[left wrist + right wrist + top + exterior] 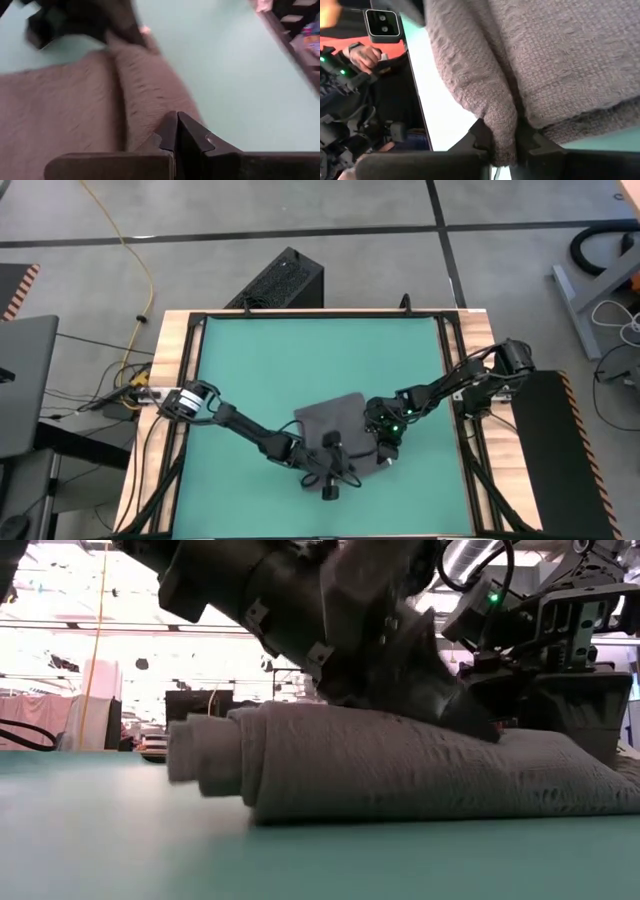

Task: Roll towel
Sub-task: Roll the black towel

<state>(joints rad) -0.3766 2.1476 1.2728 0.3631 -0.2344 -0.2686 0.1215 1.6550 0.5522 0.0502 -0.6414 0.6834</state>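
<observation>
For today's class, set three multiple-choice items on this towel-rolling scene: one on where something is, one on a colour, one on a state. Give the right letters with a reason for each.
1. Where does the towel lie?
A. Near the front middle of the mat
B. On the floor
C. Hanging off the table's far edge

2. What colour is the mat under it?
A. Red
B. Teal green
C. White

3. What state is the right end effector in?
A. Wide open above the cloth
B. Shut on a fold of the towel
C. Parked off the table

Answers:
1 A: the high view shows the grey cloth on the mat between both arms.
2 B: the surface is teal green in the high and low views.
3 B: the right wrist view shows a fold pinched between its fingers. The left end effector is shut and moving at the rolled edge.
</observation>
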